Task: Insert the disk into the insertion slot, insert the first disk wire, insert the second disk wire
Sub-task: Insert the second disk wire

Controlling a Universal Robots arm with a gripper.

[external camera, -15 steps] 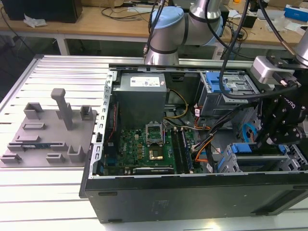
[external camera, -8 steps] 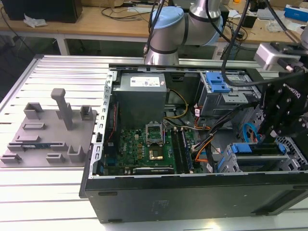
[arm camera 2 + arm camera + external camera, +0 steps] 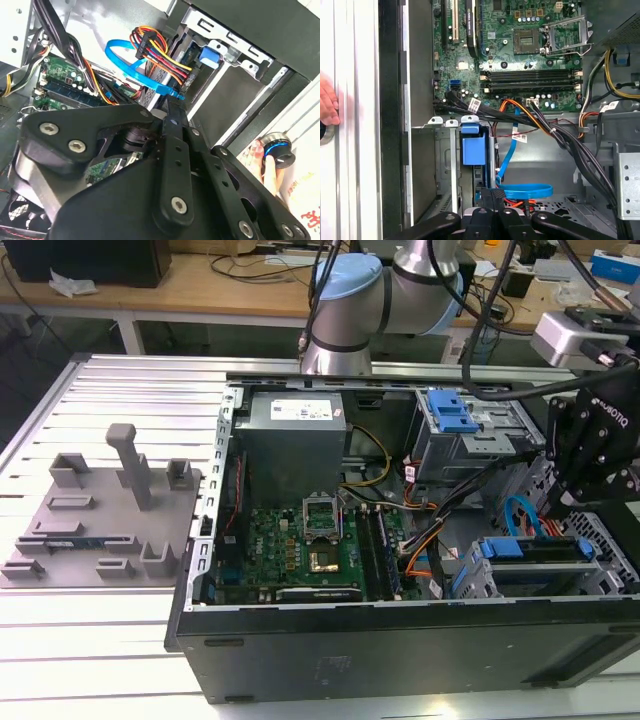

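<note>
Pincer closed on the blue wire, I judge, fingers together at its plug, lined up behind the disk seated in the insertion slot.

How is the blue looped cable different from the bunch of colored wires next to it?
The blue looped cable is one flat ribbon, all blue, curled into a big loop. The colored wire bundle is many thin strands of red, yellow, orange and black, running fairly straight. Both end close together at the disk, just ahead of the gripper.
</note>
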